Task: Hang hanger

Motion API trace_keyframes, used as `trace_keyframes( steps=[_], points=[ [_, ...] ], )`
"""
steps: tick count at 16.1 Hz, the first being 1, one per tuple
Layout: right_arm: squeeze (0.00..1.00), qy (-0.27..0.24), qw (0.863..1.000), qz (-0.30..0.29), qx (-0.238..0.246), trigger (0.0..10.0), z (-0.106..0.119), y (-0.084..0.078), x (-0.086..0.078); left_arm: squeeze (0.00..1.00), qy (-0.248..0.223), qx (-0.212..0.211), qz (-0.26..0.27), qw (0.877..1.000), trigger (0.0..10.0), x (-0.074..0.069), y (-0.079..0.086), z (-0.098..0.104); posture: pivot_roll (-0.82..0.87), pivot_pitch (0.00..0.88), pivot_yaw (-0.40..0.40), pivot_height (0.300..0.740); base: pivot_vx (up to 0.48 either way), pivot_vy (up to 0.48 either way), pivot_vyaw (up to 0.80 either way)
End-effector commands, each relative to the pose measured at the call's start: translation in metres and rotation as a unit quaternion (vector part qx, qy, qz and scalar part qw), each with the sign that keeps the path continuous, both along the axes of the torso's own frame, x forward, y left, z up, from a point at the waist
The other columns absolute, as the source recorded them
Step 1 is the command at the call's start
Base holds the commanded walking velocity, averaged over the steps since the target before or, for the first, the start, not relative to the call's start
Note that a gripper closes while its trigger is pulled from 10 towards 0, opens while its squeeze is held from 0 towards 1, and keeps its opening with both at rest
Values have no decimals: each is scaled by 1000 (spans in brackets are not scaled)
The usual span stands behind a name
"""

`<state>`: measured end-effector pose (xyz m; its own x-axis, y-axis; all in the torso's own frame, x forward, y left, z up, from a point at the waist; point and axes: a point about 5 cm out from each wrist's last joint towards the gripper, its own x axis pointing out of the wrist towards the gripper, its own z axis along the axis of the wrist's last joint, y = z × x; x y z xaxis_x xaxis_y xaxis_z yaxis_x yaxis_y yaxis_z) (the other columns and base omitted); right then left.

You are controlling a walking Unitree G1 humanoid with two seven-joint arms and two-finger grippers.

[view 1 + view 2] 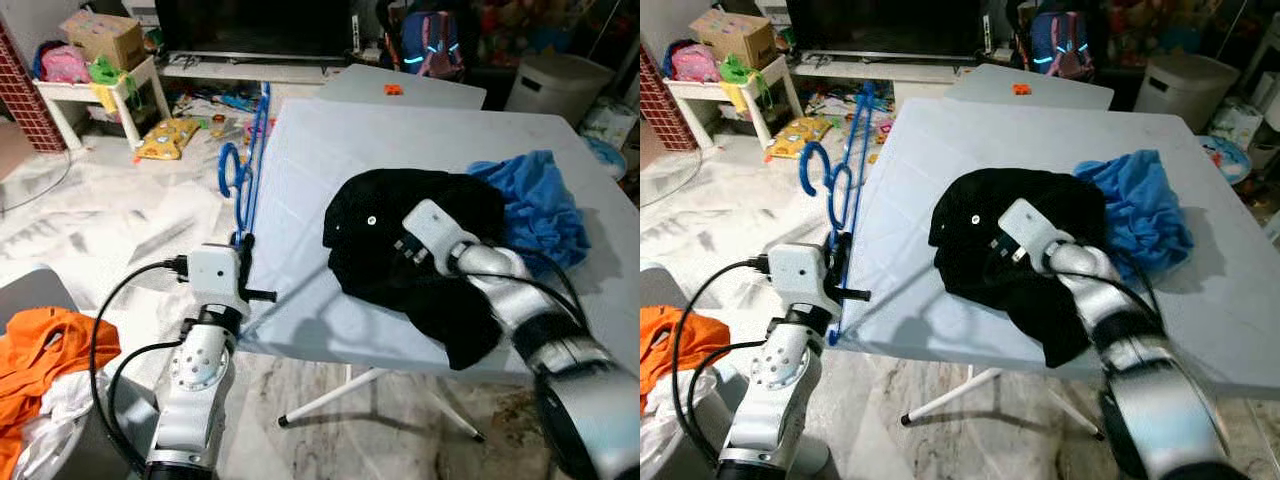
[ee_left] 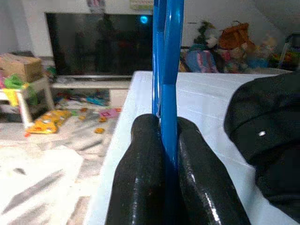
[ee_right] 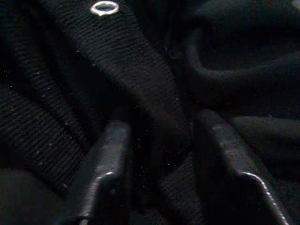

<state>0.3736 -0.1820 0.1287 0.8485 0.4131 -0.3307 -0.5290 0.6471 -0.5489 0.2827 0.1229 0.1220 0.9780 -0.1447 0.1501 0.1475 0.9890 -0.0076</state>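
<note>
While nothing is yet hung, half prepared only. At the counter's (image 1: 420, 140) left edge, by its near-left corner: left end effector (image 2: 164, 154) clamped on a sloping arm of the blue hanger (image 1: 250, 150), fingers (image 2: 140, 178) pressed tight against the plastic from both sides; hanger upright, running along that edge with its hook (image 1: 232, 168) out over the floor, clear of any garment. Farther right, in the middle of the counter: black shirt (image 1: 400, 230) crumpled in a heap, right end effector (image 3: 159, 154) pushed down into its fabric, fingers (image 3: 110, 164) apart with a ribbed strip of cloth between them, not closed on it. Beyond, toward the right edge: blue garment (image 1: 535, 205) bunched, touching the black one. Left to do, by judgement: gripping and spreading the shirt, threading the hanger into it, then hanging the lot on something.
</note>
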Motion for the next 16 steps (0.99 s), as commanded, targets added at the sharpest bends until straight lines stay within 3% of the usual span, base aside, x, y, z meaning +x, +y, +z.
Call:
trace_keyframes(
  steps=[1, 5, 8, 9, 11, 16],
  points=[
    [1000, 18, 1000, 14, 7, 10000, -3, -10, -7, 0, 6, -3, -15, 1000, 10000, 1, -2, 0, -130, 0, 13, 740, 0, 0, 0],
    [1000, 34, 998, 58, -16, 10000, -2, -19, -22, 0, 19, 0, -22, 1000, 10000, 0, -2, -5, -133, 0, 16, 740, 0, 0, 0],
    [1000, 24, 995, 78, 54, 10000, 13, -16, -25, 0, 18, 3, -42, 999, 10000, -1, -7, -4, -129, 0, 15, 740, 0, 0, 0],
    [1000, 24, 994, 84, 58, 10000, 14, -15, -27, 0, 19, 3, -45, 999, 10000, -1, -7, -4, -129, 0, 15, 740, 0, 0, 0],
    [1000, 21, 991, 109, 72, 10000, 26, -20, -34, 0, 31, 41, -69, 996, 10000, -4, -4, -7, -122, 0, 8, 740, 0, 0, 0],
    [1000, 25, 989, 118, 82, 10000, 32, -27, -43, 0, 58, 55, -95, 992, 10000, -6, 2, -11, -129, 0, 12, 740, 0, 0, 0]
  ],
)
